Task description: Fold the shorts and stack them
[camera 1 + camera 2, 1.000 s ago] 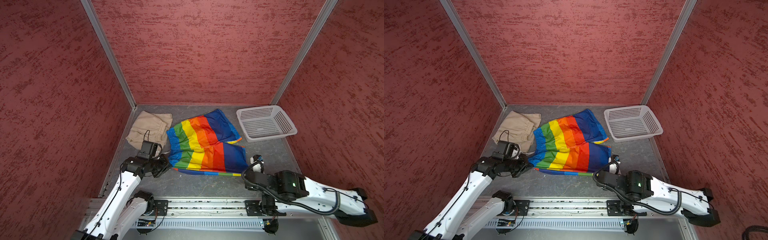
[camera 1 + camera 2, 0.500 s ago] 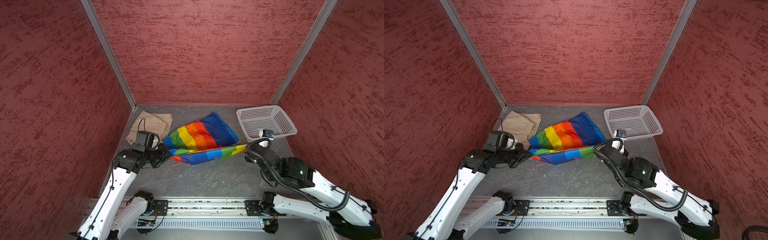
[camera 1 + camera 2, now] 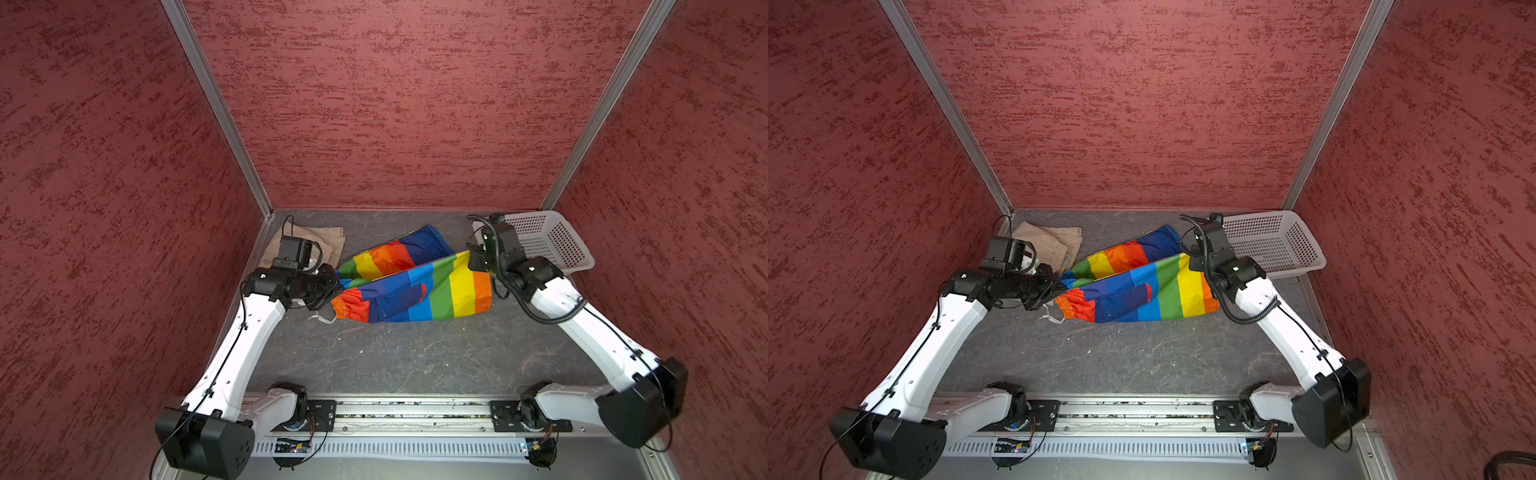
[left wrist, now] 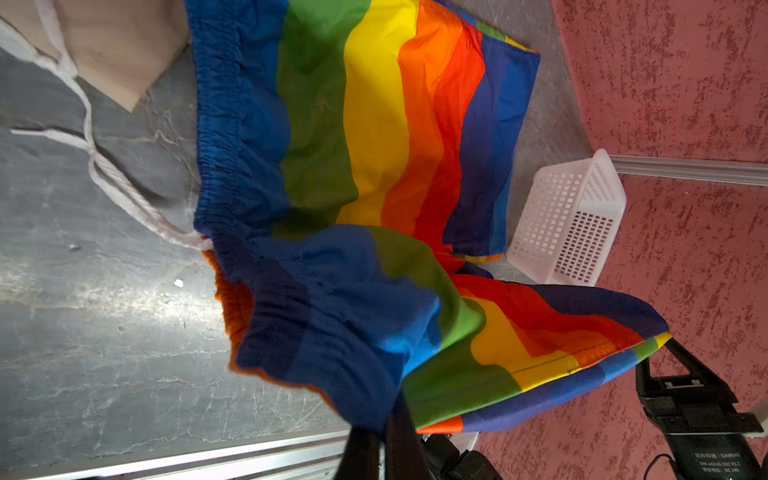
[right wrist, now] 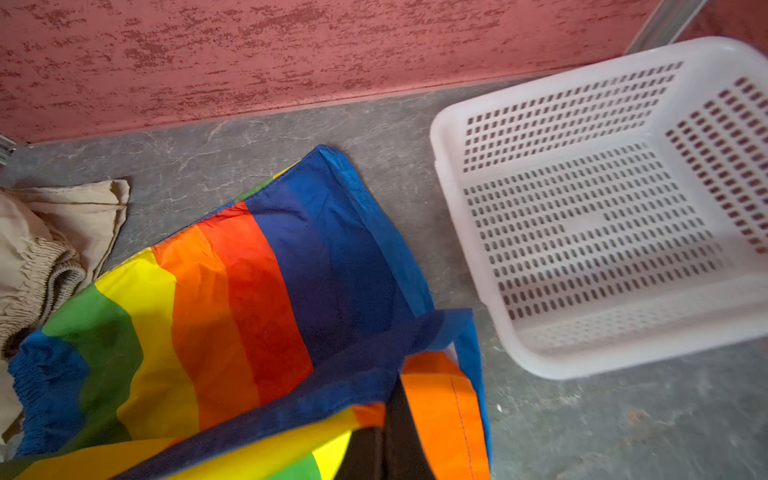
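- The rainbow-striped shorts point(image 3: 415, 286) are stretched between the two arms over the far half of the grey table point(image 3: 395, 357), about midway between left and right.
- One leg of them is lifted, spread wide and sagging, with its lower edge close to the table. The other leg lies flat on the table just beyond it, pointing to the far right.
- The left gripper point(image 3: 335, 286) is pressed together on the gathered waistband at the left end of the rainbow-striped shorts. In the left wrist view its dark fingers point(image 4: 399, 436) pinch bunched blue cloth.
- The right gripper point(image 3: 471, 261) is clamped on the hem of the lifted leg at the right end. In the right wrist view its fingers point(image 5: 365, 455) nip the orange and blue edge.
- A white drawstring point(image 3: 322, 318) dangles from the waistband and trails on the table just on the near side of the left gripper.
- The beige shorts point(image 3: 330, 243) lie rumpled in the far left corner, close beside the waist end of the rainbow-striped shorts. It is not clear whether the two pairs touch.
- A white perforated basket point(image 3: 557, 245) stands upright in the far right corner, just beyond the right gripper and apart from both pairs.
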Motion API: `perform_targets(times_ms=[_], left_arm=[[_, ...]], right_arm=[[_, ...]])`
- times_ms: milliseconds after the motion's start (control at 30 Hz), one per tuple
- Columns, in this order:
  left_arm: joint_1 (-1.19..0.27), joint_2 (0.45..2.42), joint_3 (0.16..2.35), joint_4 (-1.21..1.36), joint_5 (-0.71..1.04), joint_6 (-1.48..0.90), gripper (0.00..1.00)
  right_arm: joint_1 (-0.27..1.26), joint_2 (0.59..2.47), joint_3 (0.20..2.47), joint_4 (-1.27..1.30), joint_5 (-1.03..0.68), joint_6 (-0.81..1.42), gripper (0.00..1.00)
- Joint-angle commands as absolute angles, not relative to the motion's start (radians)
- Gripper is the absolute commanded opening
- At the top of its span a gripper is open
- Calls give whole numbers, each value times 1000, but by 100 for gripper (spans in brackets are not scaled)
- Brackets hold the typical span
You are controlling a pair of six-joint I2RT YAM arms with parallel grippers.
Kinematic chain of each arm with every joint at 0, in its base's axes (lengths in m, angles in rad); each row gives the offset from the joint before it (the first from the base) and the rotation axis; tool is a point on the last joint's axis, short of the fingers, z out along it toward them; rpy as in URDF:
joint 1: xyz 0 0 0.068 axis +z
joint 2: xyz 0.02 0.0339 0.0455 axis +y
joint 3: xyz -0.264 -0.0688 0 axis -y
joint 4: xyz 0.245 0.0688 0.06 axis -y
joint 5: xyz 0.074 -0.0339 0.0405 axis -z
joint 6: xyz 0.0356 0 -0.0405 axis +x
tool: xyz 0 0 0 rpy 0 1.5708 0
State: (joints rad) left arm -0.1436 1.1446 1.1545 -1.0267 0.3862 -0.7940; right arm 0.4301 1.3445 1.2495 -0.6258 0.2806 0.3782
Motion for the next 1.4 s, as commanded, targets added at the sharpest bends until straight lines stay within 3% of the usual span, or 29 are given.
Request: perform_targets(times_ms=[0,333,933,1100,1367], left_arm=[[-80,1189,1204,-1080,277,-723,0],[-6,1366,1270,-1037,331,-681,0],[85,1701,1235,-888,287,-645,0],[102,1814,1261,-850,257,-634,13],[115,1918,1335,-863,256,-622,39]], right_arm=[[353,1421,1329,-527,324,327,0],[288,1699,1483,-325,279,262,0],[278,2191,1787,-273,174,207,0],[279,2303,1876,-265,169,202,10],[265,2461,2037,-262,233,208,40]])
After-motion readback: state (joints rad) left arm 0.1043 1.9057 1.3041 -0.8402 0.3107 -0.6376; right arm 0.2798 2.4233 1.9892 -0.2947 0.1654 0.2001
